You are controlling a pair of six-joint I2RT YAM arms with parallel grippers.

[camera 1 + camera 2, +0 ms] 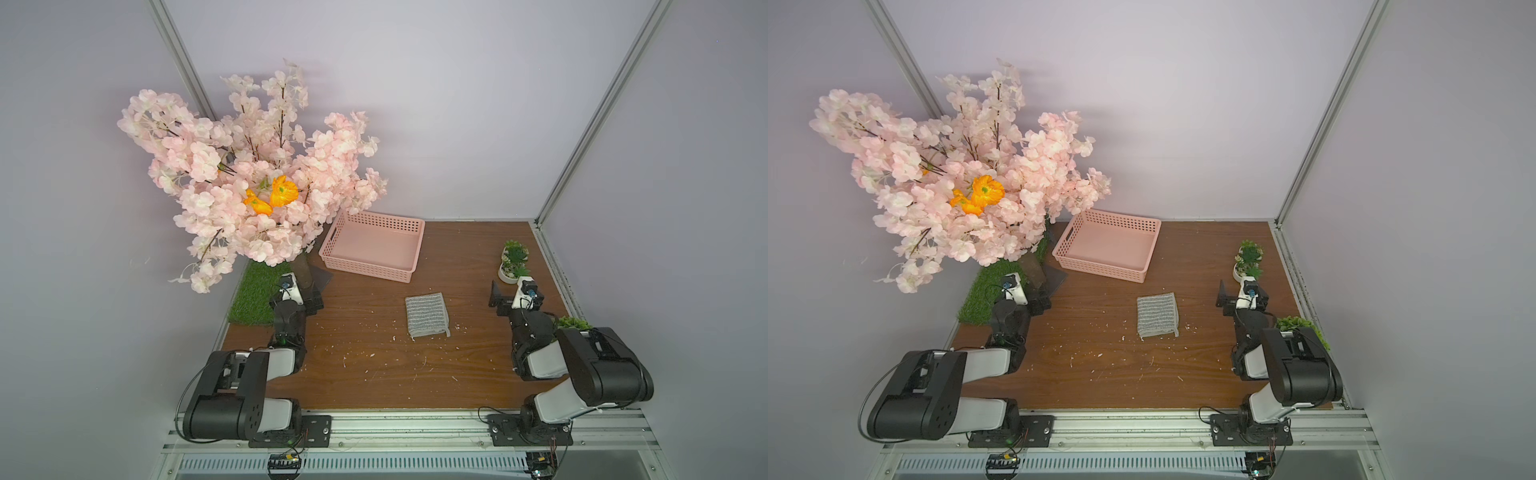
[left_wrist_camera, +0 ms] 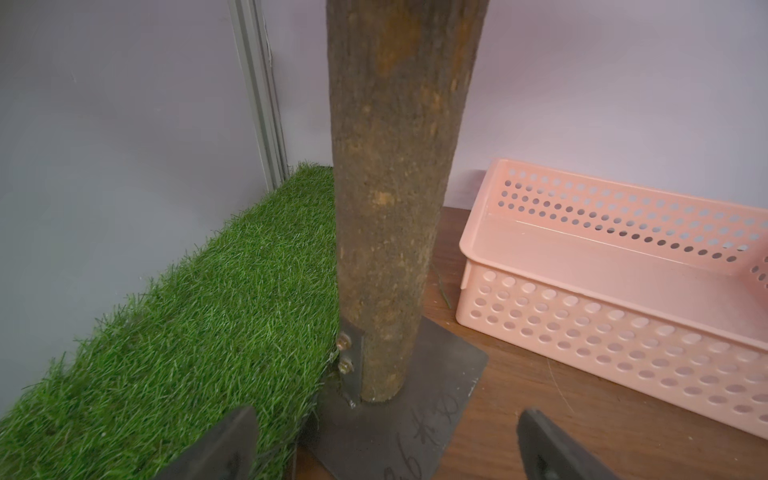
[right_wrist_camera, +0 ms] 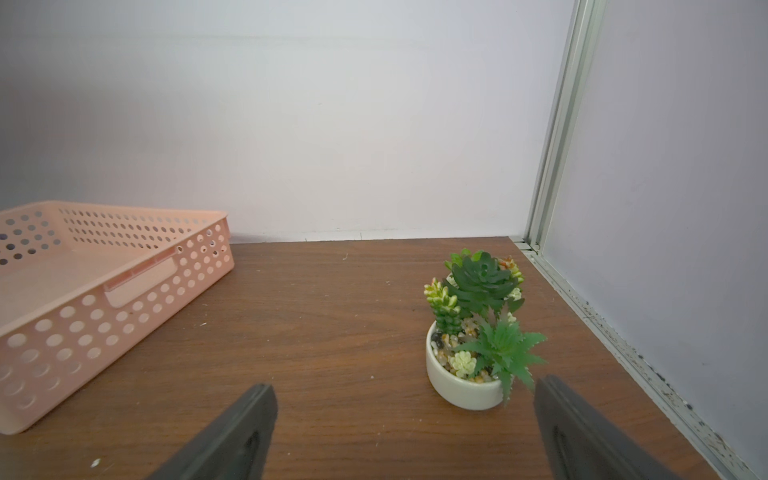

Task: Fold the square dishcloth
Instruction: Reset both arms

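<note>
The square dishcloth (image 1: pixel 427 315) (image 1: pixel 1157 315) is grey with pale wavy stripes. It lies flat mid-table roughly as a square, with a small loop at its near right corner. My left gripper (image 1: pixel 305 293) (image 2: pixel 386 419) is far to its left, open, with the tree's metal base plate (image 2: pixel 415 424) below its fingers and nothing held. To the cloth's right my right gripper (image 1: pixel 514 291) (image 3: pixel 405 390) is also open and empty, pointing at the back wall. The cloth shows in neither wrist view.
A pink perforated basket (image 1: pixel 411 249) (image 1: pixel 1144 266) (image 3: pixel 124 266) stands behind the cloth. The blossom tree's trunk (image 2: pixel 395 208) rises from a metal base plate beside a grass mat (image 1: pixel 253 299) at the left. A white succulent pot (image 1: pixel 512 264) (image 3: pixel 465 386) sits just ahead of the right gripper. White crumbs dot the table.
</note>
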